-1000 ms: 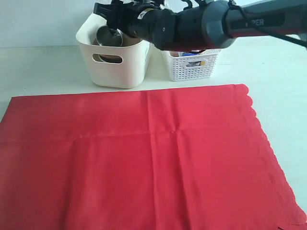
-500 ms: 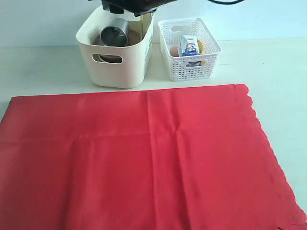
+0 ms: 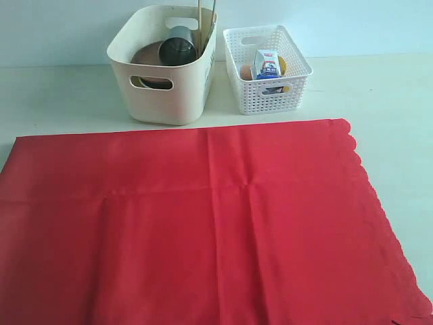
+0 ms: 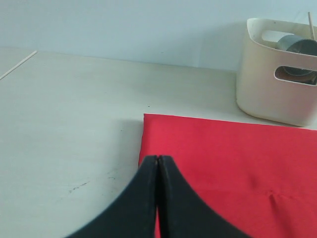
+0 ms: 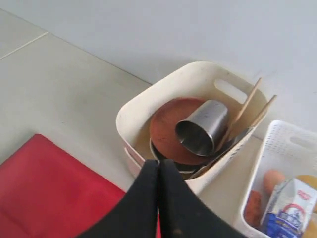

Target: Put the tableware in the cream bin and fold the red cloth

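The red cloth [image 3: 216, 223] lay flat and unfolded on the pale table [image 3: 61, 95]. In the exterior view its long axis ran from 9 to 3 o'clock, and the scalloped edge was on the 3 o'clock side. Faint creases crossed it.

At about 11 o'clock from the cloth's middle, just beyond its far edge, stood the cream bin [image 3: 162, 95]. Inside it the round brown plate [image 3: 149, 54] leaned on its edge. The steel cup [image 3: 179, 49] lay tipped against the plate, its open mouth turned toward roughly 7 o'clock. The pair of wooden chopsticks [image 3: 206, 17] stood almost upright against the bin's 3 o'clock wall, with the ends pointing to 12 o'clock above the rim.

Just beside the bin at 3 o'clock sat the white lattice basket [image 3: 267, 95]. It held a blue-white packet [image 3: 266, 64] and an egg [image 3: 245, 70]. The packet's print was too small to read.

The left gripper [image 4: 157, 158] had its jaws pressed together with nothing between them, over the cloth's near corner. The right gripper [image 5: 158, 162] was likewise fully closed and empty, above the bin's rim.
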{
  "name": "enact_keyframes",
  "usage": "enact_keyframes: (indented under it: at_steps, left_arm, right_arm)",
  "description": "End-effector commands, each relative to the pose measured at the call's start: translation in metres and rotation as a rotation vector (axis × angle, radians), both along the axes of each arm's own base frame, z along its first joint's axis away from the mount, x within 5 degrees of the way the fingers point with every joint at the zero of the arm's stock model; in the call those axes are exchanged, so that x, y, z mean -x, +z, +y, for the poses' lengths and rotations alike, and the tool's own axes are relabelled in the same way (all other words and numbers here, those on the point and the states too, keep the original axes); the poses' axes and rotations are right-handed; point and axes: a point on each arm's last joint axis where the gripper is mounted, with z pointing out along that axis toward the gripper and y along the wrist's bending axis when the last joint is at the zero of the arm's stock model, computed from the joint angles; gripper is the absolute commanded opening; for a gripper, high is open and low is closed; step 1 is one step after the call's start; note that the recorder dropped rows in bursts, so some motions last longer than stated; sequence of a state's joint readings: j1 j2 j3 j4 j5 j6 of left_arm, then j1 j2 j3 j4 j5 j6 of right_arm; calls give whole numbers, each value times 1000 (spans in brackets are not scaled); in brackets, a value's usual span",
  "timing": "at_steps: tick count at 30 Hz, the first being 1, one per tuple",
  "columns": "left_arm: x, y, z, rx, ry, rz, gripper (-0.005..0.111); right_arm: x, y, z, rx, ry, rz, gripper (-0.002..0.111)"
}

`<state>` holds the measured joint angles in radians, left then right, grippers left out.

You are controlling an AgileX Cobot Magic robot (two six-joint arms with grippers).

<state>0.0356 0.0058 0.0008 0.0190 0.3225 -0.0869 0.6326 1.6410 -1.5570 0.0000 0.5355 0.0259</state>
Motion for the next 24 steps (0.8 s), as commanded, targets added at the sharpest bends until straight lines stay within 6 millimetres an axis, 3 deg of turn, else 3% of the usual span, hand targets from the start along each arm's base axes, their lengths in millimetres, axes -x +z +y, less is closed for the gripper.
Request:
enact_keyframes:
  at_steps: [1, 7, 13, 16, 21, 24]
  left_arm:
    - [0, 1, 0, -1, 0, -13, 1]
    - [-1, 8, 1, -133, -13, -78, 1]
    - [-2, 13, 1, -125, -13, -138, 1]
    - [-2, 18, 0, -11, 2, -205, 1]
    - [1, 45, 0, 515, -7, -504, 1]
    - [7, 62, 0, 548, -62, -702, 1]
  right_arm:
    - [6, 17, -16, 56, -62, -49, 0]
    - [11, 20, -32, 132, -167, -30, 0]
    - [9, 11, -45, 227, -236, -17, 0]
    - [2, -6, -59, 237, -287, 31, 0]
    - [-7, -52, -86, 255, -348, 161, 0]
    - [-12, -81, -101, 236, -370, 269, 0]
